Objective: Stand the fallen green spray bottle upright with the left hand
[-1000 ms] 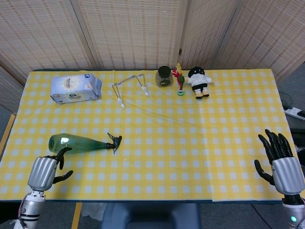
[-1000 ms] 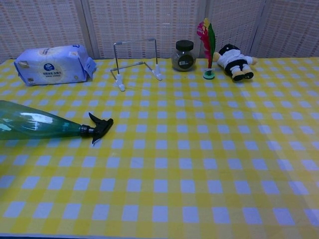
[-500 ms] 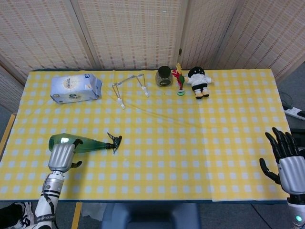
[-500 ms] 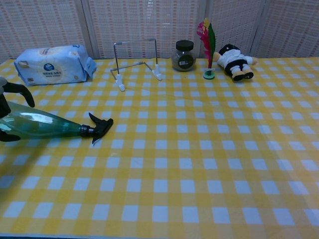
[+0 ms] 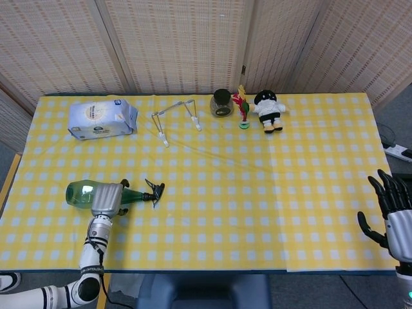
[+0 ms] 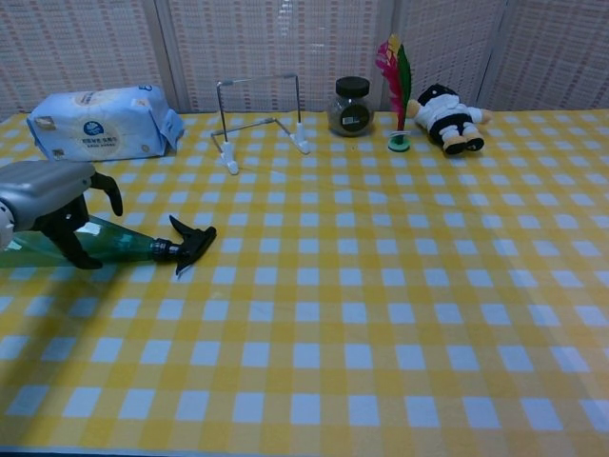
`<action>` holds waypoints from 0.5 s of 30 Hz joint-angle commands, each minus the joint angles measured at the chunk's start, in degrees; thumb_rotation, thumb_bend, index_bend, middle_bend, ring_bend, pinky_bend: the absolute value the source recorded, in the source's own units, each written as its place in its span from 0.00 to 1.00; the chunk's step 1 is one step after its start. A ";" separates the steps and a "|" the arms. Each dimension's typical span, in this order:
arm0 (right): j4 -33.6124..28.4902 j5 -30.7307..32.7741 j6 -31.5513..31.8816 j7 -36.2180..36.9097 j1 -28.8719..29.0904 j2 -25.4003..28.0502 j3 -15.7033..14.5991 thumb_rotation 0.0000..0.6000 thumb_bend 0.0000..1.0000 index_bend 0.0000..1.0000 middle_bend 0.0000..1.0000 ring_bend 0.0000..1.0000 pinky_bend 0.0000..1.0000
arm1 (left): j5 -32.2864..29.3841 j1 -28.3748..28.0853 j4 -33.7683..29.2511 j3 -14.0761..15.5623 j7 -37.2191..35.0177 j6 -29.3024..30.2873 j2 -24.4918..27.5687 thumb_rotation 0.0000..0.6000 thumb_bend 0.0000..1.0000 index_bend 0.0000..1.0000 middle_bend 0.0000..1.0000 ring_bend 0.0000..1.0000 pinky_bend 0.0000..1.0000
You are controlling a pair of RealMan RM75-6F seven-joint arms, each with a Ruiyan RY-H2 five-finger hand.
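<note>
Head view, counter: your work surface, draped in a yellow-and-white checked cloth with soft creases.
Head view, green spray bottle: translucent green plastic, tapering to a black trigger nozzle; it lies on its side near the counter's front left, nozzle pointing right.
Head view, left hand: a brushed-metal shell set over the bottle's mid-body; from here you can see only the fingertips, not whether they grip.
Head view, right hand: at the far right, over the cloth's edge, dark fingers spread apart and holding nothing; the wrist is cut off by the frame.
Head view, back row: a soft white wipes pack, a bent wire stand, a dark-lidded glass jar, a feathered shuttlecock, and a plush doll.
Chest view, left hand: you see what the head view mostly hides: black fingers curve down around the bottle, one in front and one behind, but contact is not clear.
Chest view, bottle base: cut off at the left edge and covered by the hand.
Chest view, right hand: outside this frame.
</note>
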 commanded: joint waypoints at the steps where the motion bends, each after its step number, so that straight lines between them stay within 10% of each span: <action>1: -0.04 0.31 -0.35 0.96 0.01 0.52 0.05 1.00 0.46 0.00 0.00 0.00 0.00 | -2.53 -1.71 1.87 -0.36 1.60 0.04 -1.49 1.00 0.18 0.39 1.00 1.00 1.00; 15: -0.43 0.31 0.67 3.43 -0.65 1.75 0.19 1.00 0.46 0.00 0.00 0.00 0.00 | -8.18 -6.35 7.10 0.20 4.87 -0.09 -4.90 1.00 0.22 0.43 1.00 1.00 1.00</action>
